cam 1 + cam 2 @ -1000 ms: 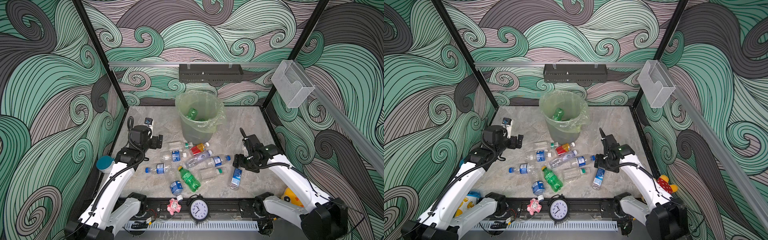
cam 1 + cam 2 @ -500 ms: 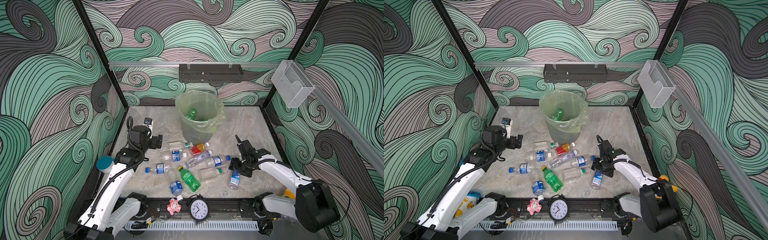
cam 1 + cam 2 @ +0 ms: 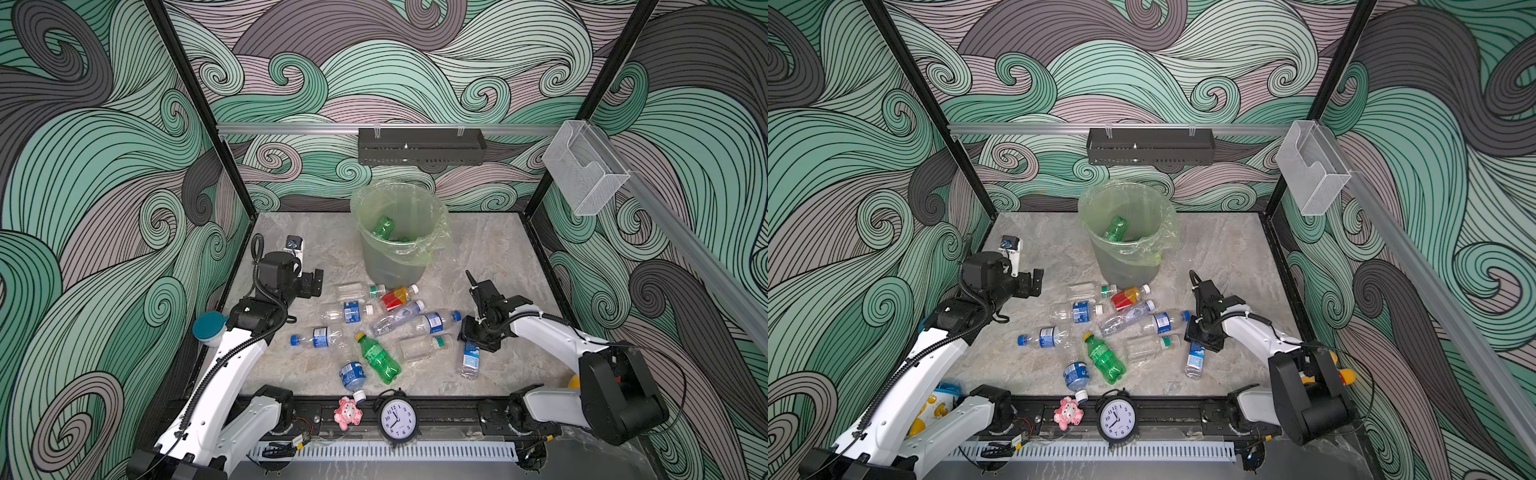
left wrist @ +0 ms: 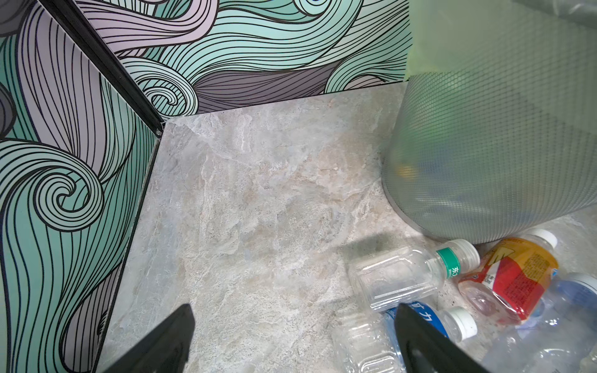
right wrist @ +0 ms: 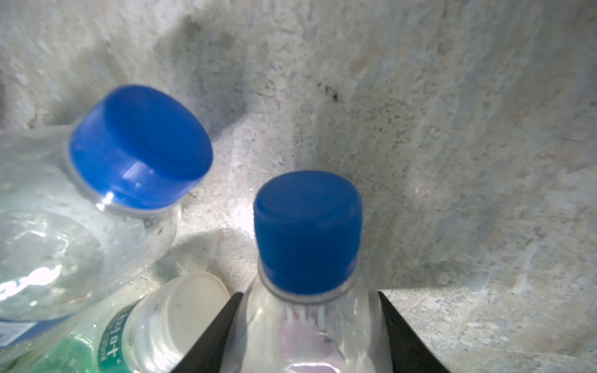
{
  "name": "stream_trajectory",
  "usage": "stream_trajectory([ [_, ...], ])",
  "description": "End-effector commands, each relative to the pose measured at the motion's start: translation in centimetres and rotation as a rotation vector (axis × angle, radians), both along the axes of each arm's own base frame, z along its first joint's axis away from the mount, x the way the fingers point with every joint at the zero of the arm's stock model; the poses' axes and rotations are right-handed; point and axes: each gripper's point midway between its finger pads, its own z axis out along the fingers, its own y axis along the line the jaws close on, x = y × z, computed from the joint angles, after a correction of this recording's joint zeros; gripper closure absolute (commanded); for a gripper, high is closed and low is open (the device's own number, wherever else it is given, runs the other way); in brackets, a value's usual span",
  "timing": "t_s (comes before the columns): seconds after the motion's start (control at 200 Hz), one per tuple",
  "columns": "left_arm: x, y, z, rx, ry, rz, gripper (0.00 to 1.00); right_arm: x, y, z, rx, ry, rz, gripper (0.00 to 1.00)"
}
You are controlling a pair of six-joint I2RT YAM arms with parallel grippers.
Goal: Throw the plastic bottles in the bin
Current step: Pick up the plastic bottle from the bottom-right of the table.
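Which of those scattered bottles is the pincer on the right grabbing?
The clear blue-capped bottle lying apart, nearest the right arm; the right pincer is closing around its shoulder.

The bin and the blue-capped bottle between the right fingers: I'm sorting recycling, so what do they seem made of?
The bin: probably grey metal wire mesh; shapes show through its grid-textured wall. Its bag: thin pale green film, crinkled, draped over the rim. The bottle: clear glossy thin plastic with glints; cap opaque blue, likely harder plastic.
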Motion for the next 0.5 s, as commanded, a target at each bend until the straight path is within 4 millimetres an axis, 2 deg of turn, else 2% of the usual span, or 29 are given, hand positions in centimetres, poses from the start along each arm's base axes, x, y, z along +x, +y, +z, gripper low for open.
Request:
stream_trajectory([
  [0.0, -0.3, 0.6, 0.7, 0.015, -0.015, 0.016, 0.01, 0.7, -0.9, 0.4, -0.06, -0.034, 0.018, 0.47],
  [0.17, -0.4, 0.6, 0.7, 0.029, -0.005, 0.011, 0.01, 2.8, -1.0, 2.9, -0.076, -0.158, 0.043, 0.55],
  [0.28, -0.7, 0.6, 0.7, 0.042, 0.005, -0.006, 0.01, 4.3, -2.6, 5.6, -0.177, -0.234, 0.072, 0.56],
  [0.496, -1.0, 0.6, 1.0, 0.067, 0.021, -0.028, 0.01, 7.9, -3.4, 11.1, -0.229, -0.419, 0.107, 0.56],
])
